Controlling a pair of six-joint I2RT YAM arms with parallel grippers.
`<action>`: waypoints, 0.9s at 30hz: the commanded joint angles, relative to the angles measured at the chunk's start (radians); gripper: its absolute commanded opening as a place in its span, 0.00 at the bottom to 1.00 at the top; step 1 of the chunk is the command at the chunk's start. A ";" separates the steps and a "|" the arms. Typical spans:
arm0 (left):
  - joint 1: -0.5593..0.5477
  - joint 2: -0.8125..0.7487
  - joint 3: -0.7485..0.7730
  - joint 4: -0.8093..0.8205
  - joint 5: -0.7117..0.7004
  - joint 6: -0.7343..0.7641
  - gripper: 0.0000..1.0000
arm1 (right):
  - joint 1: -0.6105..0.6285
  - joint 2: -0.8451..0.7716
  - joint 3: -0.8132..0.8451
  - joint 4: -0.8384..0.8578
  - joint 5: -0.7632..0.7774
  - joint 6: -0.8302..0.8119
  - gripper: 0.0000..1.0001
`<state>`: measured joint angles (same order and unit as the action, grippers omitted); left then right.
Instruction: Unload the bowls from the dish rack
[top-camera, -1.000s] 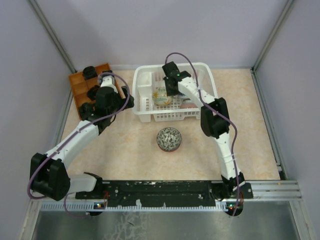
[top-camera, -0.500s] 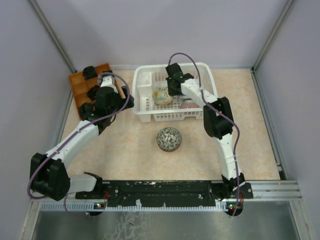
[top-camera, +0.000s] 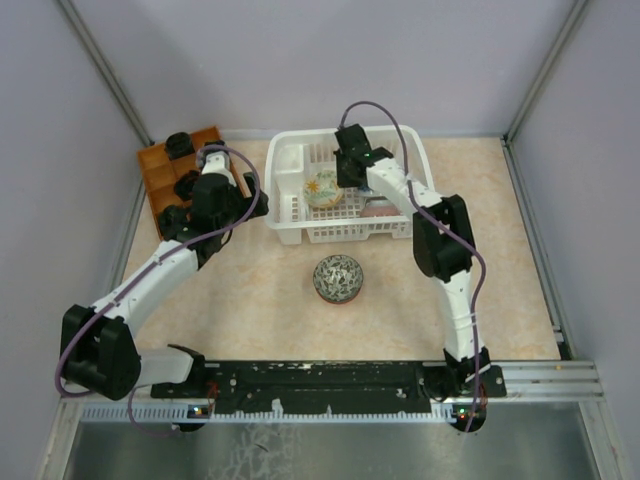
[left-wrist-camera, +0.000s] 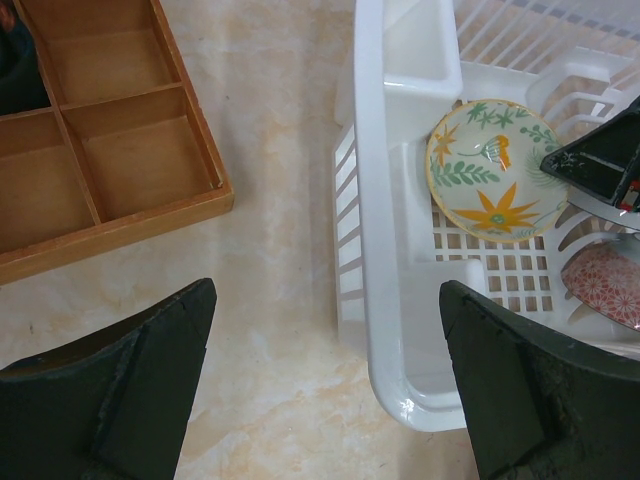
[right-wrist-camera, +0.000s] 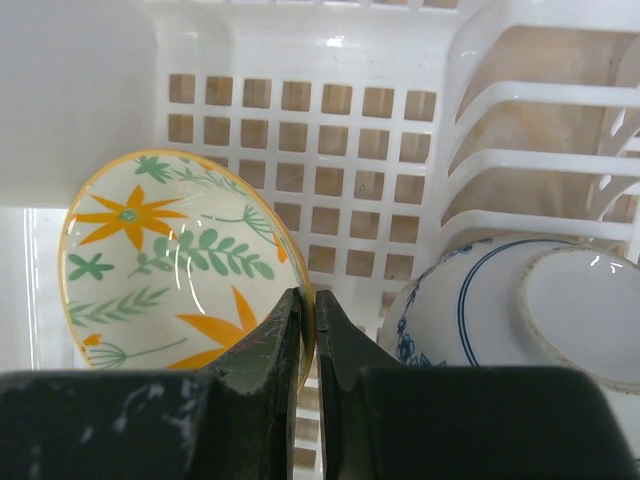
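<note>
In the white dish rack (top-camera: 283, 232) a cream bowl with orange flowers and green leaves (right-wrist-camera: 160, 260) lies tilted, open side up. My right gripper (right-wrist-camera: 308, 305) is shut on its rim, one finger inside the bowl and one outside. The top view shows the same bowl (top-camera: 322, 188) with the right gripper (top-camera: 345, 185) at its right side. A white bowl with blue lines (right-wrist-camera: 480, 300) lies upside down just right of it. A pink patterned bowl (left-wrist-camera: 605, 285) lies in the rack too. My left gripper (left-wrist-camera: 325, 340) hangs open over the table and the rack's left wall (left-wrist-camera: 375, 200), holding nothing.
A dark grey-and-white patterned bowl (top-camera: 338, 278) sits on the table in front of the rack. An orange-brown compartment tray (top-camera: 160, 170) with small dark items stands at the back left, close to the left arm. Upright dividers (right-wrist-camera: 520, 150) rise behind the blue-lined bowl.
The right gripper's fingers have closed onto the flowered bowl's rim, and its wrist has shifted slightly right and back. The left arm has not moved.
</note>
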<state>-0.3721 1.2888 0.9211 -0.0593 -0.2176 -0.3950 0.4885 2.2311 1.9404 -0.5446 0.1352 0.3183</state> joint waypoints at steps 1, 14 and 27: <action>0.001 0.006 0.016 0.031 -0.008 0.012 0.99 | 0.002 -0.098 0.078 0.033 0.001 0.005 0.00; 0.001 0.007 0.009 0.038 -0.003 0.002 0.99 | -0.011 -0.150 0.065 0.035 0.018 0.001 0.00; 0.001 0.009 0.008 0.042 -0.001 -0.002 0.99 | -0.043 -0.203 -0.008 0.090 -0.050 0.038 0.00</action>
<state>-0.3721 1.2907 0.9211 -0.0441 -0.2176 -0.3958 0.4576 2.1334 1.9335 -0.5407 0.1173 0.3336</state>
